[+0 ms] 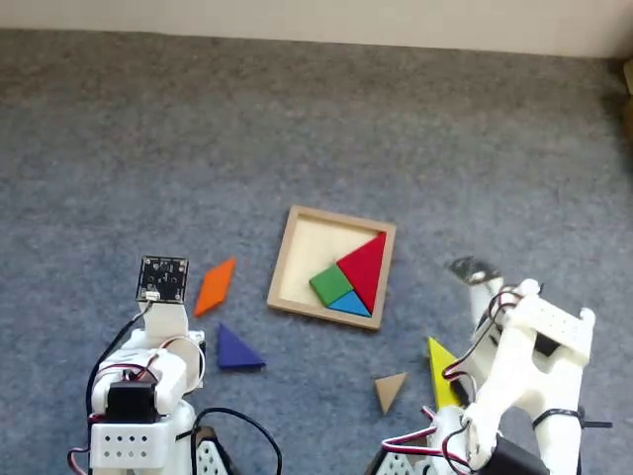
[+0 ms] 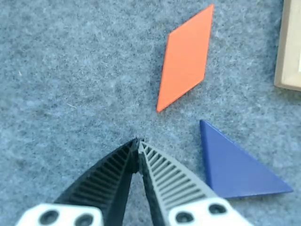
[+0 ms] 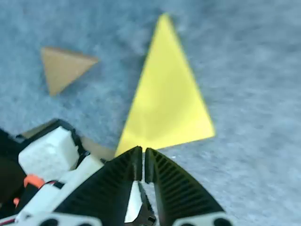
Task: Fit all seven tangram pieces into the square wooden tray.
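Setting: robotics test bench (lab or workshop, could not tell which).
A grey carpet-like covering (image 1: 297,129) lay over the whole work surface, with a pale strip (image 1: 396,20) along its far edge. Two white arms, the left arm (image 1: 148,386) and the right arm (image 1: 524,376), stood at the near edge with red and black wires (image 1: 126,373) exposed. A square wooden tray (image 1: 307,252) sat on the covering between them.
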Controlling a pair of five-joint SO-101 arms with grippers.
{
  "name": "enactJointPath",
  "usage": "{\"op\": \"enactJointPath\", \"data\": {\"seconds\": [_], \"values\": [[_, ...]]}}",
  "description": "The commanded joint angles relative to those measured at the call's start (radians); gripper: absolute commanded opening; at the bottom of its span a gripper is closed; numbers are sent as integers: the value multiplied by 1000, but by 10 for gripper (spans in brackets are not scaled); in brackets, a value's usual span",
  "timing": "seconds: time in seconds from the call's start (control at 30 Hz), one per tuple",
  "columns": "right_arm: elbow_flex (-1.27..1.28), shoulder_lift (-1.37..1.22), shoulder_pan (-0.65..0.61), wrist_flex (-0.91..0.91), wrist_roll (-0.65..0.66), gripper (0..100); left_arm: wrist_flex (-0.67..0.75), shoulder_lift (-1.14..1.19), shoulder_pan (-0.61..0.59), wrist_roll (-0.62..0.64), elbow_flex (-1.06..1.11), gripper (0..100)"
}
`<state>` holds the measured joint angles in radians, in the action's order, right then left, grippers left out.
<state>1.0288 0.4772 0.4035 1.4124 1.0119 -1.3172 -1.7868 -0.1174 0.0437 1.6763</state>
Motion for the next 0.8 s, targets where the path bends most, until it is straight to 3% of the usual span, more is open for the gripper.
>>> {"op": "enactJointPath", "data": {"seconds": [0.0, 0.23, 0.57, 0.77], "values": [[51, 35, -16, 4, 68, 21, -3, -42, -13, 8, 19, 7], [186, 35, -147, -245, -6, 21, -3, -42, -13, 8, 19, 7], [180, 33, -360, -478, -311, 21, -3, -42, -13, 8, 19, 7], [124, 38, -404, -590, -459, 21, -3, -42, -13, 8, 19, 7]]}}
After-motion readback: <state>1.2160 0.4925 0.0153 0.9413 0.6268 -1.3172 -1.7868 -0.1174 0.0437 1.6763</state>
